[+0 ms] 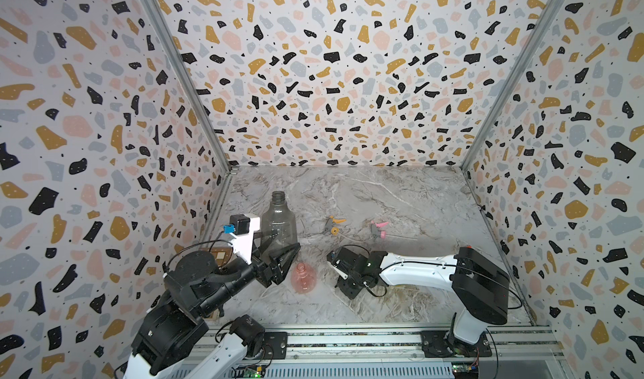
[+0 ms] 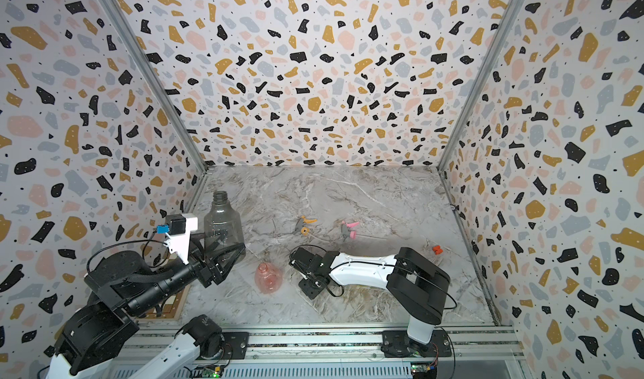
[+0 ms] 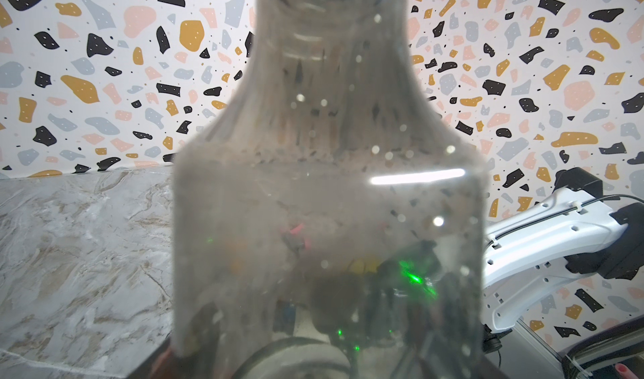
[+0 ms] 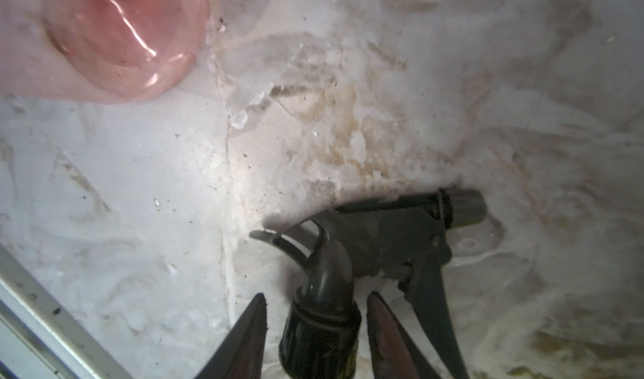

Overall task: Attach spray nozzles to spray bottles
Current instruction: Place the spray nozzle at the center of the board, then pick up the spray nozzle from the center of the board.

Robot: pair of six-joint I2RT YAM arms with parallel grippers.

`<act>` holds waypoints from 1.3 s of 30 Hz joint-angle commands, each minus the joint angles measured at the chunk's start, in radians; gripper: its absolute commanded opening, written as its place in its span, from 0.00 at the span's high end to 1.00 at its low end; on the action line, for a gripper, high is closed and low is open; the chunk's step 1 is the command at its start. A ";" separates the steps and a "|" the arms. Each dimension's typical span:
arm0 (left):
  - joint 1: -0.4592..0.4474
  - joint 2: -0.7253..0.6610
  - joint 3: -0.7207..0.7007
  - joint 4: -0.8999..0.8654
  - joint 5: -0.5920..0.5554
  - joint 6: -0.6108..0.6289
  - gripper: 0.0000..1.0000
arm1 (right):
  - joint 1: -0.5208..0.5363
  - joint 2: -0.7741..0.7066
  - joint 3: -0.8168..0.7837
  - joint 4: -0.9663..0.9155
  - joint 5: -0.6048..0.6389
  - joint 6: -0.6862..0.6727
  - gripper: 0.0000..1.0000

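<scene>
Both top views look down into a booth with speckled walls and a marbled bench (image 1: 400,199).

My left claw (image 1: 284,255), at the lower left of the frame, is clamped on the base of the smoky grey bottle (image 1: 278,220). The bottle stands upright with its open neck at the top and no nozzle on it. In my left wrist view, the same bottle (image 3: 327,192) fills the middle of the picture, blurred and close.

My right claw (image 4: 317,294) sits low in the centre of both top views, close to the bench. In the right wrist view, its two fingers (image 4: 251,335) stand apart on either side of the collar of the black nozzle (image 4: 383,234). A thin gap shows on each side. The nozzle lies flat on the bench.

The pink bottle (image 1: 304,278) lies on the bench between my two claws, touching neither, and it is uncapped.

Further back, near the middle of the frame, the grey-and-orange nozzle (image 1: 334,224) and the grey-and-pink nozzle (image 1: 378,229) lie loose on the bench. They are near each other but apart.
</scene>
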 commanded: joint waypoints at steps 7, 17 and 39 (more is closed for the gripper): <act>-0.002 -0.013 -0.011 0.033 0.011 -0.004 1.00 | -0.006 0.061 0.037 -0.037 0.023 -0.026 0.59; -0.003 -0.003 -0.008 0.044 0.020 -0.002 1.00 | -0.020 -0.062 0.007 0.024 0.023 -0.022 0.81; -0.157 0.182 -0.295 0.628 0.226 -0.085 1.00 | -0.226 -0.924 0.042 0.328 -0.053 -0.076 0.85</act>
